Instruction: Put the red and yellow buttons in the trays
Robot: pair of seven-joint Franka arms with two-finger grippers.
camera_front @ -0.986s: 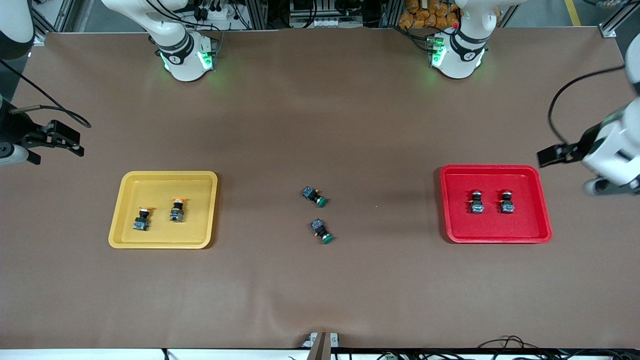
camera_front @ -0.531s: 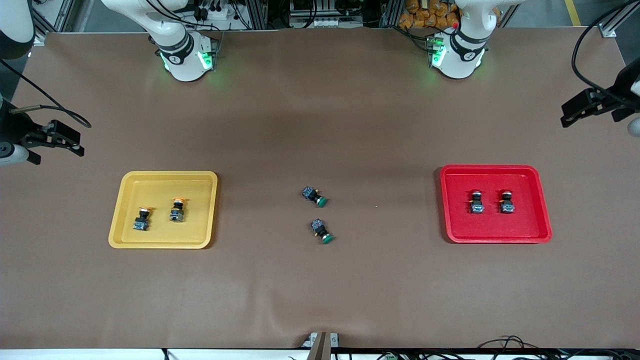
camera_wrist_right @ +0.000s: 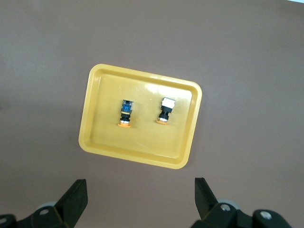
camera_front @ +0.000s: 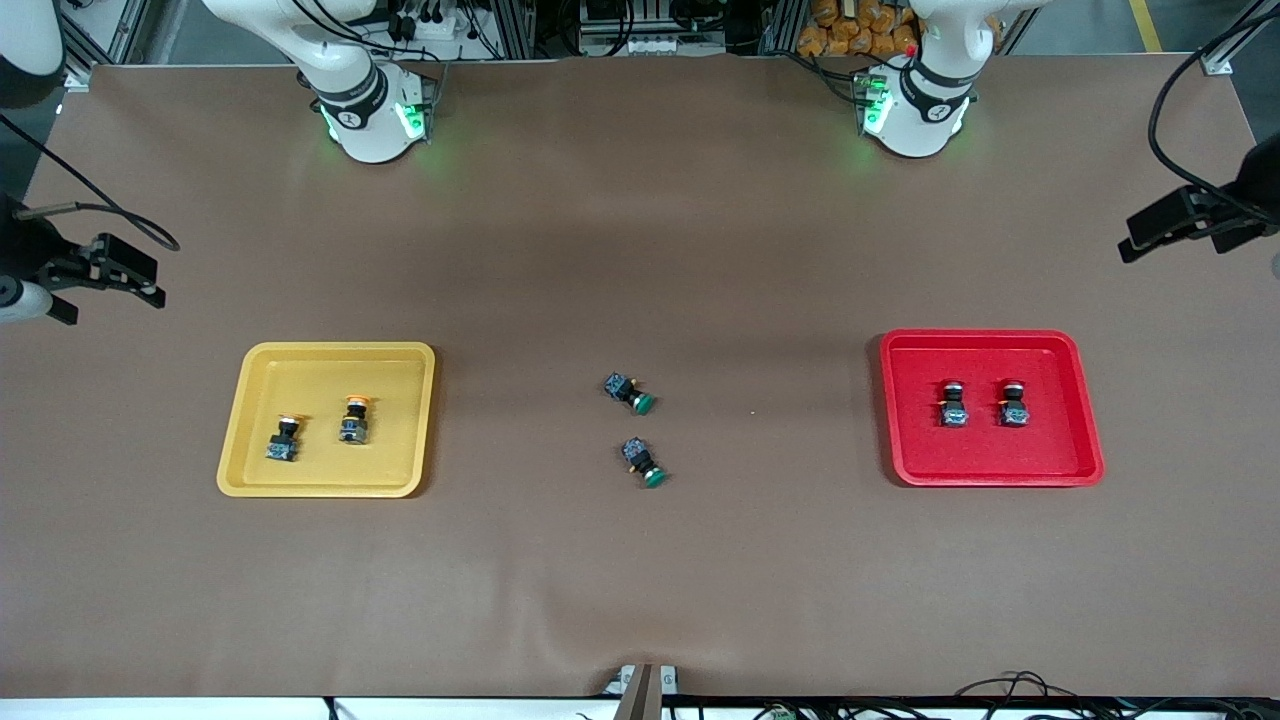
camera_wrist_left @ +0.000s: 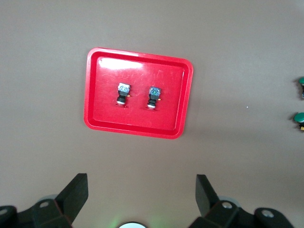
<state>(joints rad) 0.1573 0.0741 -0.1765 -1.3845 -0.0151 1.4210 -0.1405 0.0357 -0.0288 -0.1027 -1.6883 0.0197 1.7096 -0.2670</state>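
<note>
1. Two yellow buttons (camera_front: pixel 283 440) (camera_front: pixel 354 420) lie side by side in the yellow tray (camera_front: pixel 330 352), toward the right arm's end of the table (camera_front: pixel 640 580).
2. Two red buttons (camera_front: pixel 953 405) (camera_front: pixel 1013 405) lie side by side in the red tray (camera_front: pixel 990 340), toward the left arm's end.
3. Two green buttons (camera_front: pixel 630 392) (camera_front: pixel 643 462) lie on the bare table between the trays, apart from each other.
4. The right gripper (camera_wrist_right: pixel 140 197) hangs high over the table edge near the yellow tray, jaws wide and empty.
5. The left gripper (camera_wrist_left: pixel 141 194) hangs high near the red tray, jaws wide and empty.
</note>
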